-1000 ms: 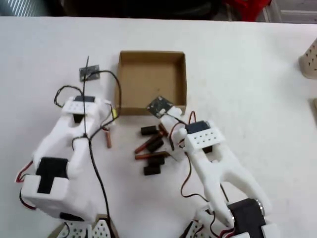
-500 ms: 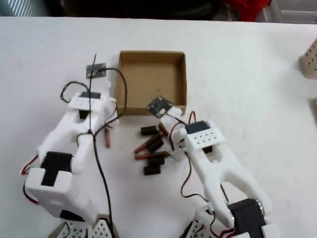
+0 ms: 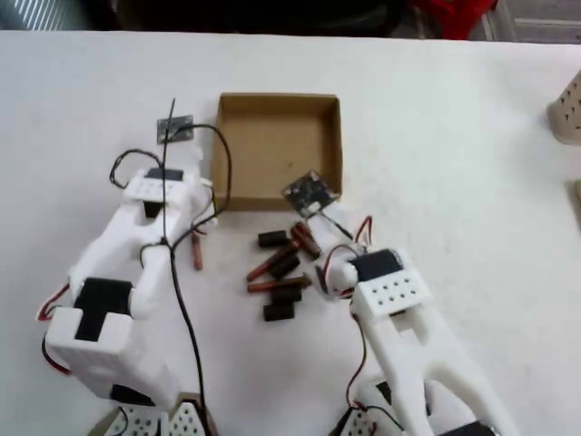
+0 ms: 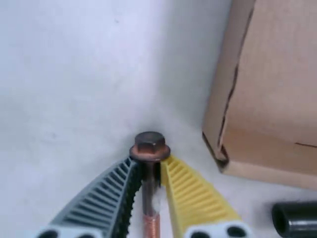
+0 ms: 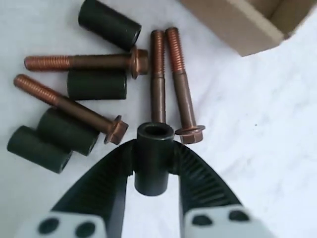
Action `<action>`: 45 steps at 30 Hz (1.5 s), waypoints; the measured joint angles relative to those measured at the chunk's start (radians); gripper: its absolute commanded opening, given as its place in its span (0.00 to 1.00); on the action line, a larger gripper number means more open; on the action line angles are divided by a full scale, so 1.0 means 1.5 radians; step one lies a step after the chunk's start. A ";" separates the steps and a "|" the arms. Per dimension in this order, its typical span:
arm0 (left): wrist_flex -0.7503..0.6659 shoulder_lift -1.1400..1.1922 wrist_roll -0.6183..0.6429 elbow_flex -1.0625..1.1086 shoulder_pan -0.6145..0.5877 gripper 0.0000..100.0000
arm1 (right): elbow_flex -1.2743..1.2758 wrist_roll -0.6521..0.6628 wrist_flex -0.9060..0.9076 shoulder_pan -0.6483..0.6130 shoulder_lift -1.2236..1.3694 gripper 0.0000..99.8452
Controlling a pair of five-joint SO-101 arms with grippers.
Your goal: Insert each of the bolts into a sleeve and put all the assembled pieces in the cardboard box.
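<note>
A copper bolt (image 4: 149, 153) is clamped between the fingers of my left gripper (image 4: 148, 183), head pointing out, just left of the cardboard box (image 4: 267, 89). In the high view that gripper (image 3: 198, 238) holds the bolt (image 3: 197, 255) near the box's (image 3: 219, 154) front left corner. My right gripper (image 5: 153, 173) is shut on a black sleeve (image 5: 154, 158), bore facing out, above the loose pile. Several bolts (image 5: 84, 62) and black sleeves (image 5: 96, 84) lie on the table in front of the box (image 5: 237, 25). Seen from the high view, the right gripper (image 3: 329, 272) sits at the pile's (image 3: 277, 272) right side.
One black sleeve (image 4: 294, 218) lies close to the left gripper. A beige pegged block (image 3: 567, 109) stands at the table's right edge. Black cables (image 3: 182, 300) trail over the left arm. White table stretches to the right of the box.
The right arm has drawn back toward the near edge and to the right with the sleeve in its gripper. The left arm shifted slightly toward the box a second ago, then held still.
</note>
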 measured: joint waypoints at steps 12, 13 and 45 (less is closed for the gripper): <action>-0.001 0.000 0.000 0.000 -0.001 0.02 | 0.009 -0.185 -0.091 -0.009 -0.028 0.02; -0.001 0.000 0.000 0.000 -0.001 0.02 | 0.017 -0.187 -0.111 -0.017 -0.028 0.02; -0.002 -0.011 -0.069 0.012 -0.001 0.02 | 0.371 -0.189 -0.937 -0.151 -0.028 0.02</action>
